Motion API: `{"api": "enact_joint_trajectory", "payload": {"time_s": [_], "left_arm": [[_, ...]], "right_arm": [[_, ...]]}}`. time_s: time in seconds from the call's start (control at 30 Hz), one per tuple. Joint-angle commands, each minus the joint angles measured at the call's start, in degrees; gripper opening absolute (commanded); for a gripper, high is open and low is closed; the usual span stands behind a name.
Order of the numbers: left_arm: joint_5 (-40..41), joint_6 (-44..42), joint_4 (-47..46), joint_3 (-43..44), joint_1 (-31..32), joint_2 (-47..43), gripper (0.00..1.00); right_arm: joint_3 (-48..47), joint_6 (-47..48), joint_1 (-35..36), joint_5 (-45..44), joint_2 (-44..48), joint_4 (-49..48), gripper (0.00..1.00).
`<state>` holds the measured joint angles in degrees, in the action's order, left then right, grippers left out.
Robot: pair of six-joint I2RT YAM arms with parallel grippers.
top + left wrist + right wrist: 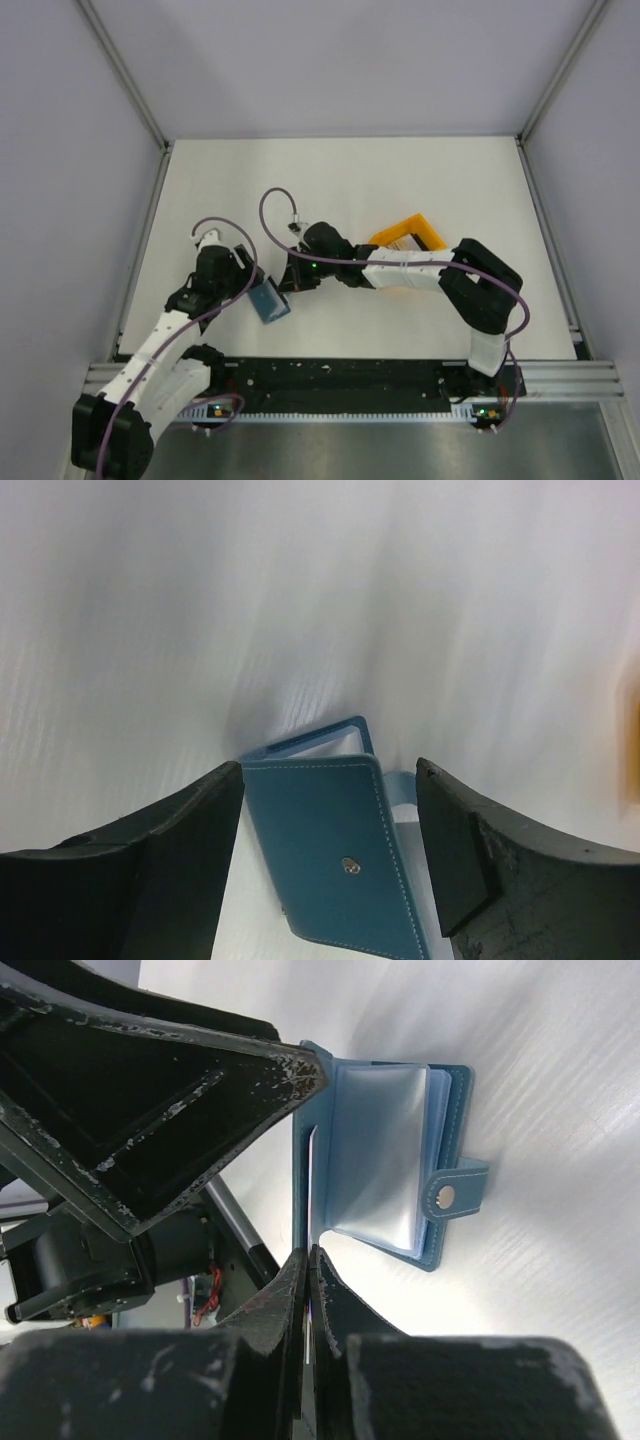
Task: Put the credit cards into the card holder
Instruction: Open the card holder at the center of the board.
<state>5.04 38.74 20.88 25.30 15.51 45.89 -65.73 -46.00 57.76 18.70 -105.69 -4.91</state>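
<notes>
The teal-blue card holder [270, 302] stands half open on the white table between both arms. In the left wrist view its stitched cover with a snap [335, 850] lies between the fingers of my left gripper [330, 772]. That gripper is open and straddles it, with a gap on the right side. My right gripper [312, 1257] is shut on a thin credit card [311, 1190], seen edge-on. The card's far end reaches in beside the holder's clear pockets [380, 1155]. One left finger [160, 1090] looms against the holder's top corner.
An orange open-frame rack [410, 234] sits behind the right forearm. Purple cables loop over both arms. The black base rail [350, 375] runs along the table's near edge, and grey walls enclose the other three sides.
</notes>
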Motion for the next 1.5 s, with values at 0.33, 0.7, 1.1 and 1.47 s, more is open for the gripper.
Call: {"api": "enact_joint_trajectory", "payload": {"time_s": [0.33,0.7,1.1,1.47], "left_arm": [[-2.93,1.69,-3.57,-2.62,-0.48,-0.27,0.55],[-3.28,-0.33,-3.57,-2.54,-0.48,-0.72,0.00],[-16.97,2.91,-16.91,-2.54,-0.48,1.04,0.00],[-27.02,14.88,-45.57,-4.83,1.36,20.72,0.00]], "right_arm": [[-2.65,0.74,0.95,2.31,-0.75,-2.74,0.00],[-2.38,0.73,1.04,2.92,-1.01,-3.00,0.00],[-0.10,-1.64,-0.36,-7.70,0.30,3.76,0.00],[12.11,1.08,-9.15,-17.29,11.90,7.19,0.00]]}}
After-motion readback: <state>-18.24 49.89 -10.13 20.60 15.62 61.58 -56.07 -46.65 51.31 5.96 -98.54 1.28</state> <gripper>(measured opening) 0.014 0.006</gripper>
